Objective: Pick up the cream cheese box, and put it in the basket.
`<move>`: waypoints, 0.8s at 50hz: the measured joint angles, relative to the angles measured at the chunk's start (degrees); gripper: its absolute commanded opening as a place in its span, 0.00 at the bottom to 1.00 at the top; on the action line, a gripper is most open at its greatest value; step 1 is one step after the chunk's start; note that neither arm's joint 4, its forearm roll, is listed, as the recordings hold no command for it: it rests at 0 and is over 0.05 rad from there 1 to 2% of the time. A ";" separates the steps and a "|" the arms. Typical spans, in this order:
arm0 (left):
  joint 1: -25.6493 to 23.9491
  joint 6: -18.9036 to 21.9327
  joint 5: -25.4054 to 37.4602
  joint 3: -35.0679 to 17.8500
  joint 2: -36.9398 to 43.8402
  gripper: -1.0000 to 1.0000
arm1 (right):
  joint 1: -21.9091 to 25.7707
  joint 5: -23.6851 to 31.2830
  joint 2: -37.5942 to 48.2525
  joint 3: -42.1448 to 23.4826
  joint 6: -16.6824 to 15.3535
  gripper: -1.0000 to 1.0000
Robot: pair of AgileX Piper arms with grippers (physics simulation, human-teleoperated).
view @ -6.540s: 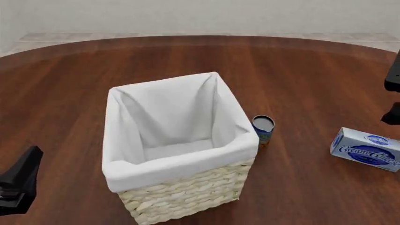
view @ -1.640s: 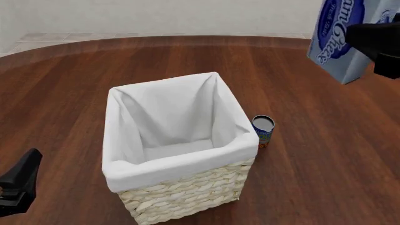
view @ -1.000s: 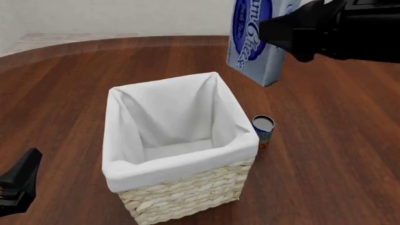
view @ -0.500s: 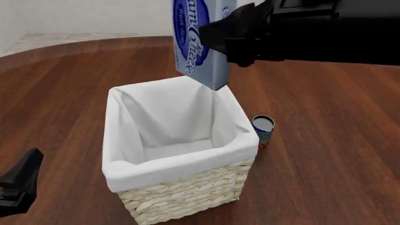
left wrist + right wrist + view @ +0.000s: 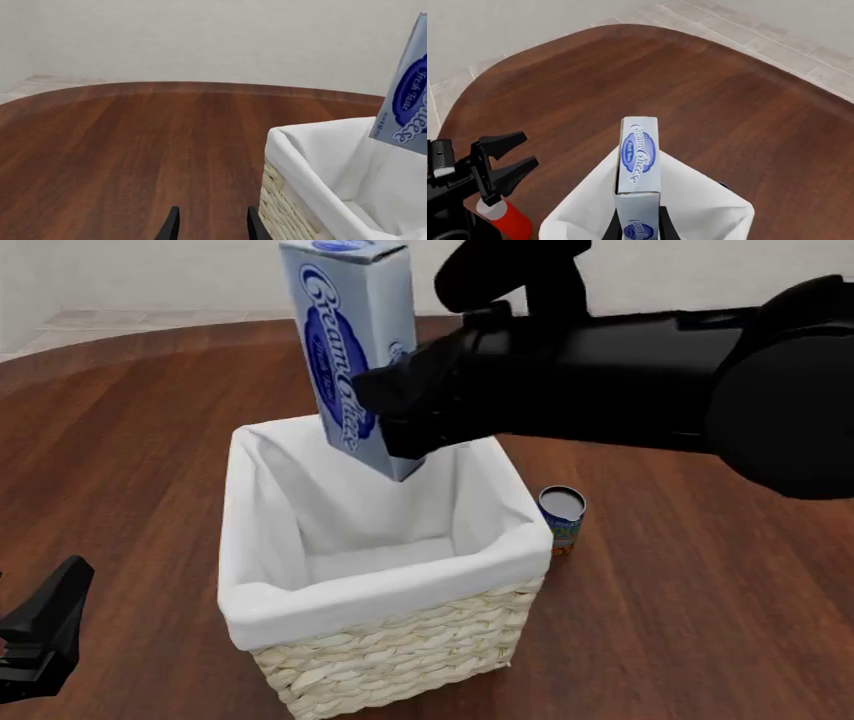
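Note:
The cream cheese box [image 5: 347,350] is a white-and-light-blue carton with a dark blue oval logo. It hangs on end, slightly tilted, with its lower end just above the far part of the basket's opening. My right gripper [image 5: 396,410] is shut on its lower half. In the right wrist view the box [image 5: 638,160] stands up between the fingers [image 5: 613,229] over the white liner. The basket [image 5: 400,585] is pale wicker with a white cloth liner. The left wrist view shows the basket [image 5: 283,197] and the box [image 5: 407,102]. My left gripper [image 5: 212,227] is open and empty, low at the near left [image 5: 47,625].
A small round blue can [image 5: 562,518] with a grey top stands on the table just right of the basket. The brown wooden table [image 5: 694,620] has a curved far edge. In the right wrist view a red-and-white cylinder [image 5: 504,218] shows beside the left arm.
My right arm has carried the box from the far right leftward to above the basket's far side, and the box now stands more upright. The left arm has not moved.

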 measured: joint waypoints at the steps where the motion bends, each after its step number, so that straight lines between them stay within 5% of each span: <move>1: -0.02 0.00 -0.01 0.00 0.00 1.00 | 0.11 -0.35 0.23 0.23 0.02 0.00; 40: -0.59 -0.07 0.06 0.00 0.00 1.00 | 1.24 -9.20 7.17 5.47 0.51 0.00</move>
